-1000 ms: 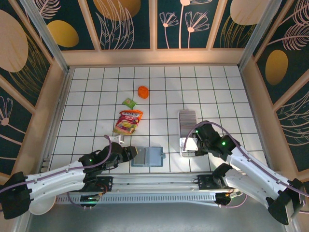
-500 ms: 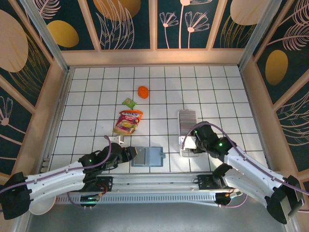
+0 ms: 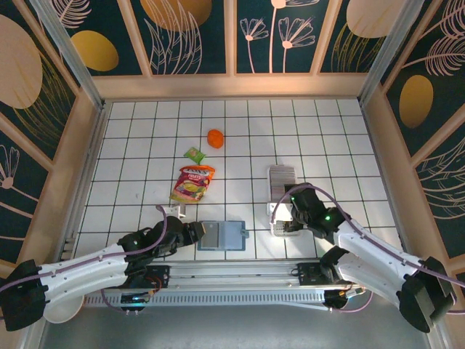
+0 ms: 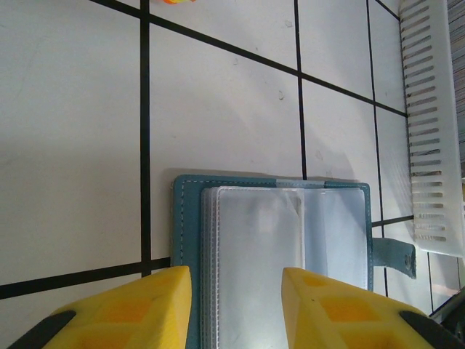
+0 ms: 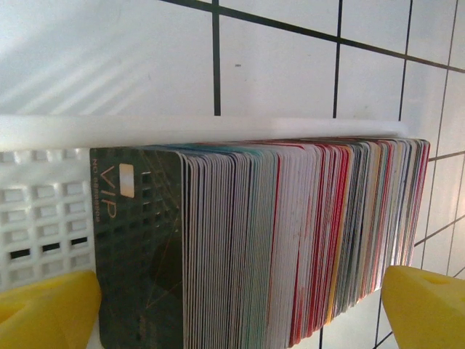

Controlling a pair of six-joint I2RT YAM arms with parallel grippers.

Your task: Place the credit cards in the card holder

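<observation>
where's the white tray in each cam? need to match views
Top external: tray right of centre, cards in its far half.
Left wrist: tray along the right edge, beside the holder.
Right wrist: tray across the middle, cards standing in it.
Shared: the table's black grid.

The card holder (image 3: 227, 236) lies near the front. The tray (image 4: 429, 131) sits to its right, cards (image 5: 290, 240) standing in its far end. A pouch (image 3: 192, 183) lies behind the holder.

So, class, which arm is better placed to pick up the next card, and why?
Probably right: the open right gripper straddles the cards in the tray; the left gripper sits over the wallet.
</observation>
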